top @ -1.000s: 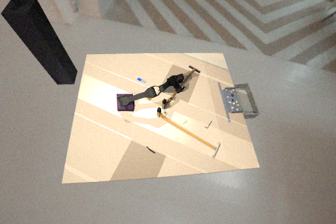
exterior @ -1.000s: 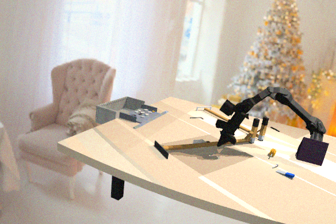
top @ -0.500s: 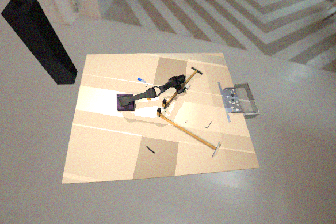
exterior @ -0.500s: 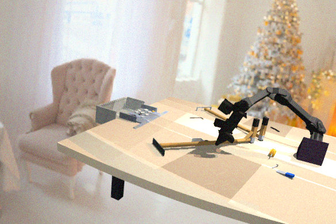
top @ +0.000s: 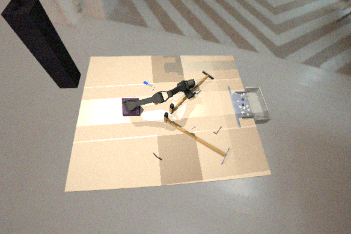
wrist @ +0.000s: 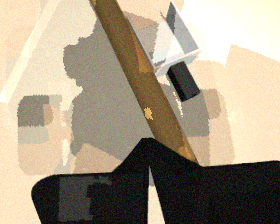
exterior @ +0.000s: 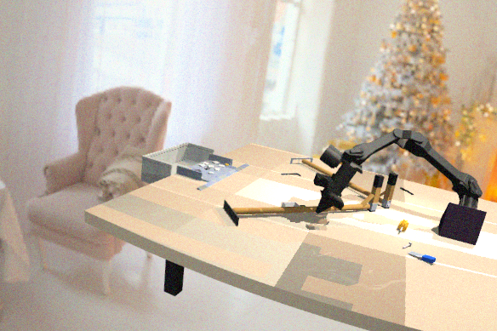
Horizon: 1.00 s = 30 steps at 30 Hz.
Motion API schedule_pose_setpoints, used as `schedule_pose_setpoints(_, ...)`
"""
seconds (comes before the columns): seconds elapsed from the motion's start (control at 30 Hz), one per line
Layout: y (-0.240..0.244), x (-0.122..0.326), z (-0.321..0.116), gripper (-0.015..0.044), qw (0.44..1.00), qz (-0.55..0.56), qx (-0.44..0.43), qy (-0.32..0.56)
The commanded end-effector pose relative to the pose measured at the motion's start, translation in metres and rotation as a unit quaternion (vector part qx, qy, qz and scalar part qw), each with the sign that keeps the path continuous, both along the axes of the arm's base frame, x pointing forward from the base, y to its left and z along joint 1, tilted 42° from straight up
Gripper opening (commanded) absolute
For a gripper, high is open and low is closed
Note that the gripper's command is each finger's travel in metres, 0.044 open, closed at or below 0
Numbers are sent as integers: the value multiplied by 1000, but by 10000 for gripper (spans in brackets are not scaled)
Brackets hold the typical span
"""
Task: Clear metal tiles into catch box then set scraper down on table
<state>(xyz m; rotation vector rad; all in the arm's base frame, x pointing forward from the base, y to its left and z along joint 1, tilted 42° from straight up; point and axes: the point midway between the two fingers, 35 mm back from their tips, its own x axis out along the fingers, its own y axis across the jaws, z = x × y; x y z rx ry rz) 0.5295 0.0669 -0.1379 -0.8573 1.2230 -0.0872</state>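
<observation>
Closed jaws above wooden handle; tiles remain on plate

The gripper (top: 190, 94) (exterior: 324, 206) (wrist: 148, 144) is pressed together over the black-headed tool (top: 197, 85) (exterior: 272, 210) (wrist: 136, 75). From above, the longer tool (top: 198, 138) (exterior: 360, 189) lies toward six o'clock; tiles (top: 244, 107) (exterior: 209, 165) dot the plate (top: 236, 112) (exterior: 205, 174) toward three. Sunlit pale table (top: 105, 166) (exterior: 251, 252); tufted armchair (exterior: 123, 124), Christmas tree (exterior: 419, 56) beyond.

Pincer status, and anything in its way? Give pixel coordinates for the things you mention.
Pincer (top: 190, 94) (exterior: 320, 208) (wrist: 149, 142) shut, nothing gripped. Tiles (top: 244, 107) (exterior: 217, 168) on bench plate (top: 237, 112) (exterior: 213, 176). Black-headed tool (top: 199, 85) (exterior: 272, 210) (wrist: 139, 82) lies directly beneath pincer, possible snag.
</observation>
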Motion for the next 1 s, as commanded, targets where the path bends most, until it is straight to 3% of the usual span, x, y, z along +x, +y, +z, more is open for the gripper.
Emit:
schedule_pose_setpoints(0.0, -7, 3, 1, 0, 1000, -4, -2, 0)
schedule_pose_setpoints(0.43, -14, 13, 7, 0, 1000, -3, -2, 0)
schedule_pose_setpoints(0.97, 31, 14, 47, 0, 1000, 1, 1, 0)
